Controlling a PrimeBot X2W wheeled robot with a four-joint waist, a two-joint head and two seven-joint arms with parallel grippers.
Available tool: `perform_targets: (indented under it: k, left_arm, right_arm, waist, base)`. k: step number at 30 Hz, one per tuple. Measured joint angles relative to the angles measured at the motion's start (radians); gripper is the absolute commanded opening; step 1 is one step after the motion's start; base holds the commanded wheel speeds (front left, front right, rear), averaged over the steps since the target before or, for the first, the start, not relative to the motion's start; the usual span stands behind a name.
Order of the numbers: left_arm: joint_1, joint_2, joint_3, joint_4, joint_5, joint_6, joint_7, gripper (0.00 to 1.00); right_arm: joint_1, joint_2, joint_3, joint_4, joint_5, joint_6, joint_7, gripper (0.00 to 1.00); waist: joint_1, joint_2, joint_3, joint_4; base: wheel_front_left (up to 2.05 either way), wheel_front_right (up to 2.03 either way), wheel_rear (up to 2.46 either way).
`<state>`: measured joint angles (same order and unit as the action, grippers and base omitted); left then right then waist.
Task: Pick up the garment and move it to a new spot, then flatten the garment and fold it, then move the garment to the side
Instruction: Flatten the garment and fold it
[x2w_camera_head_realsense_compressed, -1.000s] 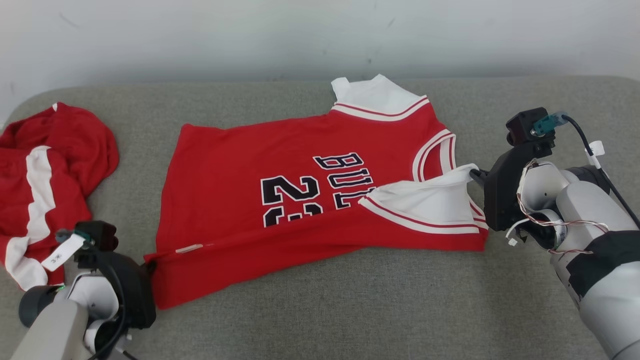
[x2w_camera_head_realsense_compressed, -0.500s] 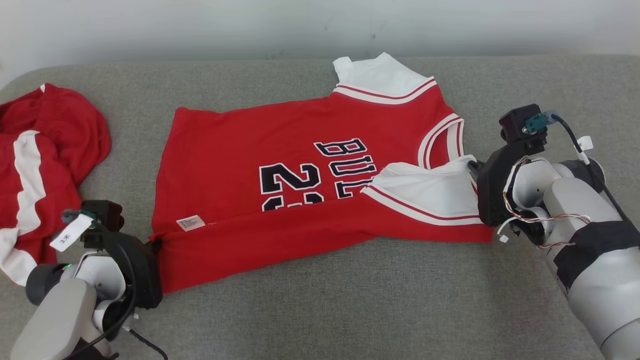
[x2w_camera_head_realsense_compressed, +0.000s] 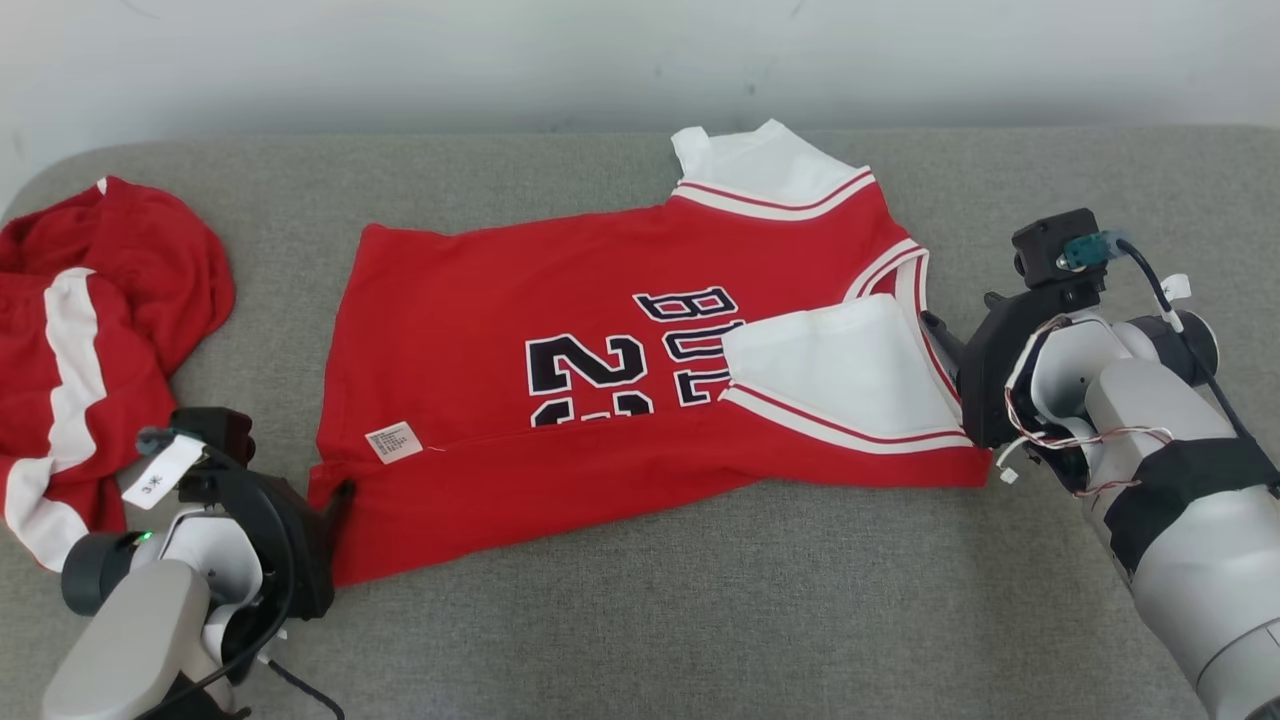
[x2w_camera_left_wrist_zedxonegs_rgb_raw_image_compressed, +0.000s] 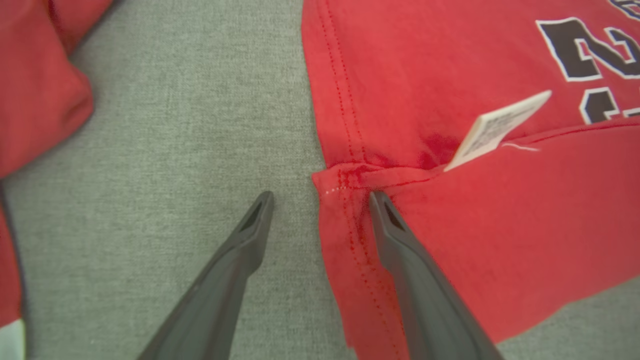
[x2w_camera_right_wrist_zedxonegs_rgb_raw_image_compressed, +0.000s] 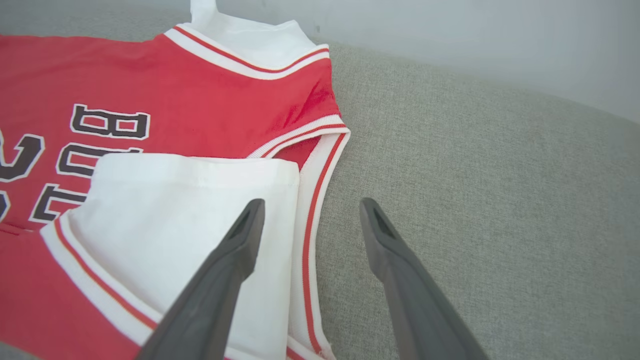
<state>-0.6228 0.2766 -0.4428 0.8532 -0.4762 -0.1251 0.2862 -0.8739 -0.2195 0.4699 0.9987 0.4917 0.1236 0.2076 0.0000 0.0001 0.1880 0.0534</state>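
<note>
**Both grippers standing wide at the ends of a part-folded jersey**

Head view: the red jersey (x2w_camera_head_realsense_compressed: 600, 330) is lying across the middle of the grey pad (x2w_camera_head_realsense_compressed: 700, 620), hem toward the left edge and collar toward the right, with its near long edge folded over. The left gripper (x2w_camera_head_realsense_compressed: 335, 505) is sitting at the hem corner and the right gripper (x2w_camera_head_realsense_compressed: 935, 335) at the collar. A second red garment (x2w_camera_head_realsense_compressed: 90, 330) is lying crumpled at the left edge.

Left wrist view: the left gripper (x2w_camera_left_wrist_zedxonegs_rgb_raw_image_compressed: 321, 197) is standing wide and gripping nothing, one finger over the cloth and one over the pad.

Right wrist view: the right gripper (x2w_camera_right_wrist_zedxonegs_rgb_raw_image_compressed: 311, 204) is likewise standing wide and empty, straddling the striped trim.

Judging from this, backing both grippers out low and straight is looking wisest, so the fold is not dragged open.

Count: two garments, two grippers, one care label (x2w_camera_head_realsense_compressed: 393, 441).
</note>
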Motion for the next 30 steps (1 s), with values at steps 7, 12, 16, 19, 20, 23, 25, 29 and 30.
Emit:
perform_targets:
  k: [7, 12, 16, 19, 20, 23, 25, 29, 30]
  left_arm:
    - [0.07, -0.011, 0.002, 0.009, 0.001, 0.001, -0.093, 1.0]
    - [0.15, -0.021, 0.008, -0.031, 0.005, 0.033, -0.19, 1.0]
    - [0.209, -0.039, 0.005, -0.078, 0.014, 0.065, -0.266, 1.0]
    - [0.244, -0.053, 0.002, -0.113, 0.025, 0.087, -0.312, 1.0]
    - [0.255, -0.054, 0.002, -0.126, 0.027, 0.091, -0.328, 1.0]
    - [0.281, -0.051, 0.009, -0.148, 0.026, 0.107, -0.365, 1.0]
    - [0.3, -0.046, 0.012, -0.159, 0.027, 0.114, -0.382, 1.0]
    - [0.316, -0.056, 0.007, -0.174, 0.026, 0.116, -0.398, 1.0]
    - [0.316, -0.059, 0.005, -0.178, 0.026, 0.116, -0.403, 1.0]
  right_arm:
    - [0.072, -0.028, 0.024, -0.001, 0.0, 0.001, -0.117, 1.0]
    - [0.182, -0.053, 0.031, -0.016, 0.001, 0.001, -0.201, 1.0]
    - [0.25, -0.065, 0.025, -0.048, 0.011, 0.001, -0.273, 1.0]
    - [0.307, -0.076, 0.02, -0.067, 0.012, 0.001, -0.323, 1.0]
    - [0.324, -0.077, 0.017, -0.071, 0.012, 0.001, -0.337, 1.0]
    - [0.357, -0.075, 0.017, -0.095, 0.017, 0.001, -0.371, 1.0]
    - [0.363, -0.068, 0.021, -0.107, 0.017, 0.001, -0.386, 1.0]
    - [0.388, -0.065, 0.022, -0.12, 0.017, 0.0, -0.401, 1.0]
    - [0.395, -0.065, 0.024, -0.12, 0.017, 0.0, -0.401, 1.0]
  waist:
    - [0.0, 0.0, -0.049, 0.009]
    - [-0.0001, 0.0, -0.087, 0.018]
    - [-0.0001, -0.0001, -0.107, 0.029]
    - [-0.0001, -0.0001, -0.116, 0.039]
    - [-0.0001, -0.0001, -0.119, 0.042]
    - [-0.0001, -0.0002, -0.125, 0.047]
    - [-0.0002, -0.0002, -0.125, 0.044]
    - [-0.0001, -0.0002, -0.122, 0.038]
    - [-0.0001, -0.0002, -0.121, 0.038]
  base:
    - [0.0, 0.0, 0.0]
    - [0.0, 0.0, 0.0]
    - [0.0, 0.0, 0.0]
    - [0.0, 0.0, 0.0]
    - [0.0, 0.0, 0.0]
    - [0.0, 0.0, 0.0]
    - [0.0, 0.0, 0.0]
    - [0.0, 0.0, 0.0]
    - [0.0, 0.0, 0.0]
